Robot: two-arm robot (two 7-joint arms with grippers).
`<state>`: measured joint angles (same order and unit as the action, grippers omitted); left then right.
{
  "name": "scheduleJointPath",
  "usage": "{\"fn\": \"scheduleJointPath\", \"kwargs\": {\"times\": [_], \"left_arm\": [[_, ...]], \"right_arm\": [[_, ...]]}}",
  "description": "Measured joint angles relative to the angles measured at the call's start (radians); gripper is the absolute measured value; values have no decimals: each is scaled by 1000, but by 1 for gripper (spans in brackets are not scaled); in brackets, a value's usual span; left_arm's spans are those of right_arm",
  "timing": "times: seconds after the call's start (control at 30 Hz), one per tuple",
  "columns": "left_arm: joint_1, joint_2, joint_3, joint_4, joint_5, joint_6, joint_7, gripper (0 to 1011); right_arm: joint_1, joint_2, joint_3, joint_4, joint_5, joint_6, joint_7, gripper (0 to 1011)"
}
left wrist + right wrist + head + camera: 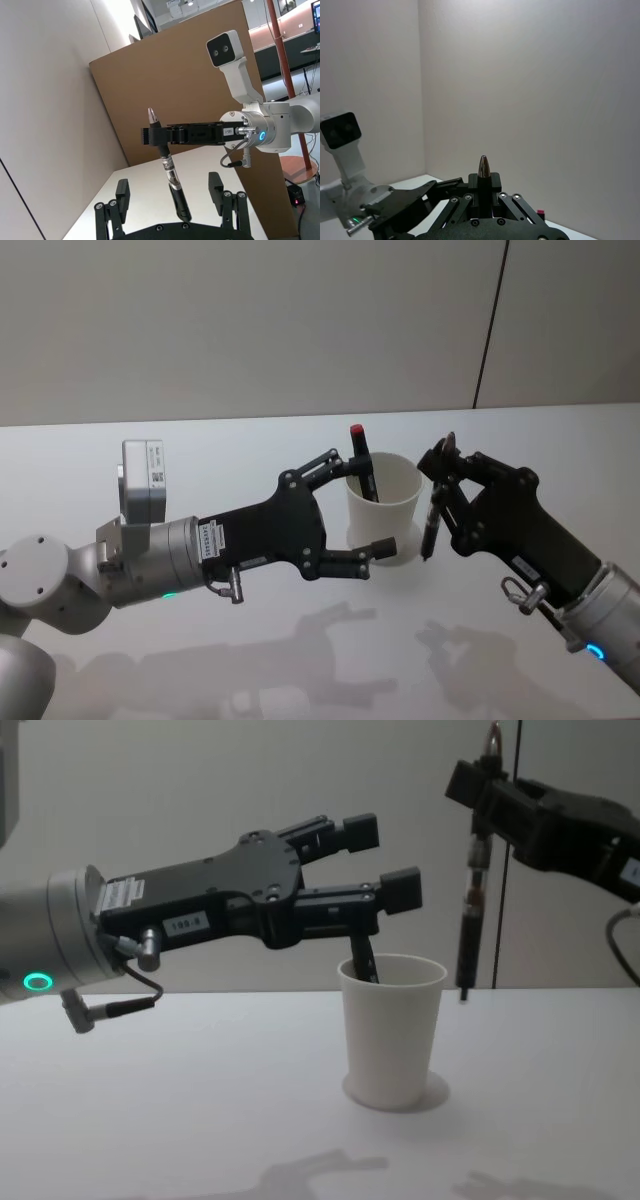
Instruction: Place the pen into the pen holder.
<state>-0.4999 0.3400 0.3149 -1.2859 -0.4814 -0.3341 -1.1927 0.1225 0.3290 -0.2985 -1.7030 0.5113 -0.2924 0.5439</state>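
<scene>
The pen holder, a white paper cup, stands on the table. A dark pen with a red cap leans inside it. My left gripper hovers open just above the cup's rim, and the red-capped pen's top rises by its fingers. To the right of the cup my right gripper is shut on a second dark pen. That pen hangs upright, tip up, outside the cup and clear of the table.
The white table spreads around the cup on all sides. A grey wall rises behind it. A brown board stands beyond the right arm in the left wrist view.
</scene>
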Motion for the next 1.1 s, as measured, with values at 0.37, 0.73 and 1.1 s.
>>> {"fn": "scheduleJointPath", "kwargs": {"times": [0.37,0.73,1.1], "left_arm": [[0,0,0,0,0,0,0,1004],[0,0,0,0,0,0,0,1004],[0,0,0,0,0,0,0,1004]], "right_arm": [[0,-4,4,-7,-157,-38,-125,123],[50,-41,5,45,-342,-79,-246,123],[120,-88,-1,120,-413,-122,-269,123]]}}
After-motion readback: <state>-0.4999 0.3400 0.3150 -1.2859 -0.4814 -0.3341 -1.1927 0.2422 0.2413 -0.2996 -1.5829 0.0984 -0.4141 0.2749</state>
